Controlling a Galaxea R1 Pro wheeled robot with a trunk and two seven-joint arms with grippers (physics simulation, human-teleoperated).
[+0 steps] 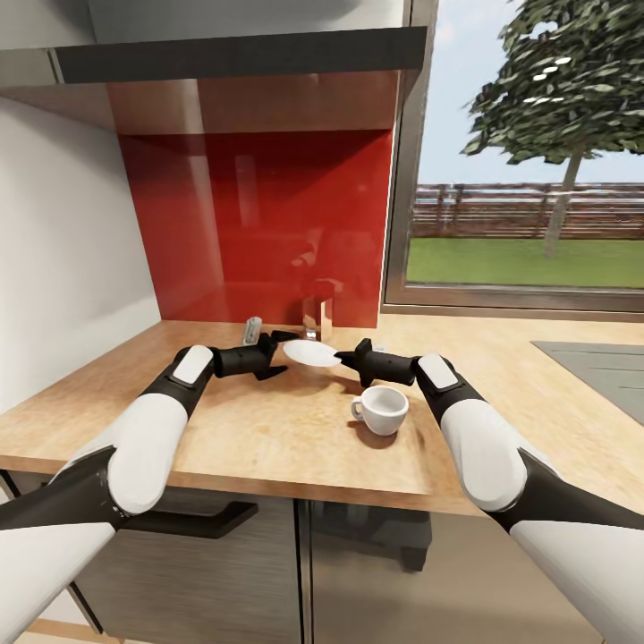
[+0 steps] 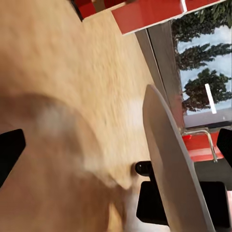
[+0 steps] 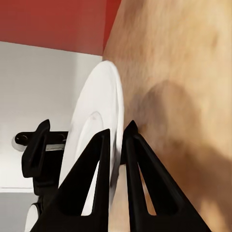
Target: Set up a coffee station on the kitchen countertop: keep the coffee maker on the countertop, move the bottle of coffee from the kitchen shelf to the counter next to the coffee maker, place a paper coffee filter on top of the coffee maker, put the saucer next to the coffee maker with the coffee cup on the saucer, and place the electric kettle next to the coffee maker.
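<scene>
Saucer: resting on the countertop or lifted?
Lifted. The saucer hangs above the countertop, its rim pinched in the right claw; the left claw sits open at its other edge.

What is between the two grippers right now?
In the head view, the saucer hangs between the left gripper and the right gripper above the kitchen countertop; the right wrist view shows its fingers pinching the rim.
</scene>
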